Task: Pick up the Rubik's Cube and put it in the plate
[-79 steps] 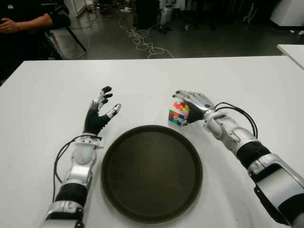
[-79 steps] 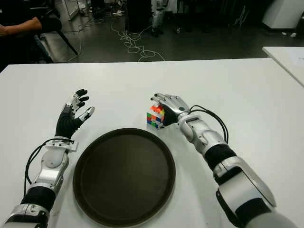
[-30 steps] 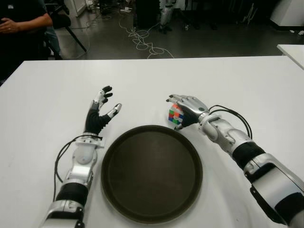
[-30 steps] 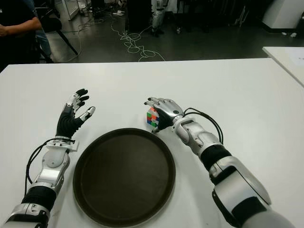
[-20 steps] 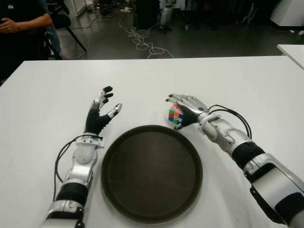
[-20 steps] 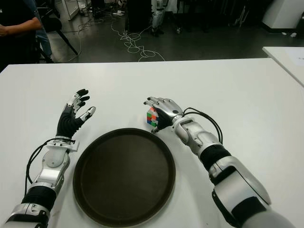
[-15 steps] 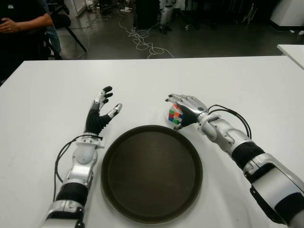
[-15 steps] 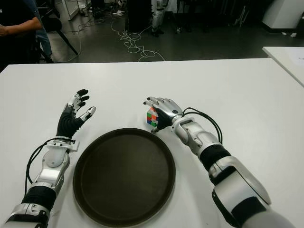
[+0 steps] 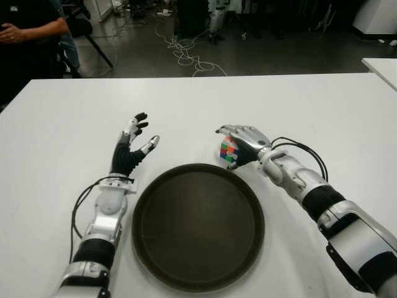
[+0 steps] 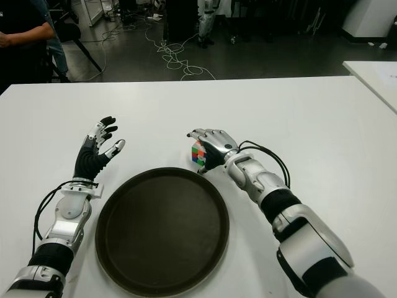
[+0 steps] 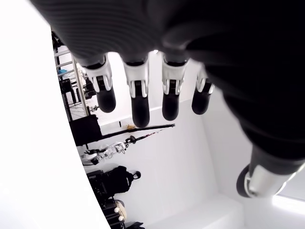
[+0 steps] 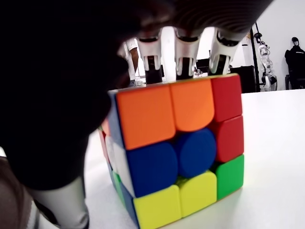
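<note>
The Rubik's Cube (image 9: 227, 151) sits just past the far rim of the round dark plate (image 9: 198, 226) on the white table (image 9: 310, 105). My right hand (image 9: 240, 140) covers it from the right and above, fingers curled over the top and thumb against its side. In the right wrist view the cube (image 12: 176, 148) fills the palm, its underside against the white tabletop. My left hand (image 9: 132, 146) is raised left of the plate, fingers (image 11: 138, 100) spread and holding nothing.
A person's arm (image 9: 31, 25) shows at the far left beyond the table. Cables (image 9: 183, 53) lie on the floor behind. The corner of another white table (image 9: 381, 65) shows at the right edge.
My right hand has shifted slightly left and closed further around the cube, which turned and slid a little left with it. The left hand has not moved.
</note>
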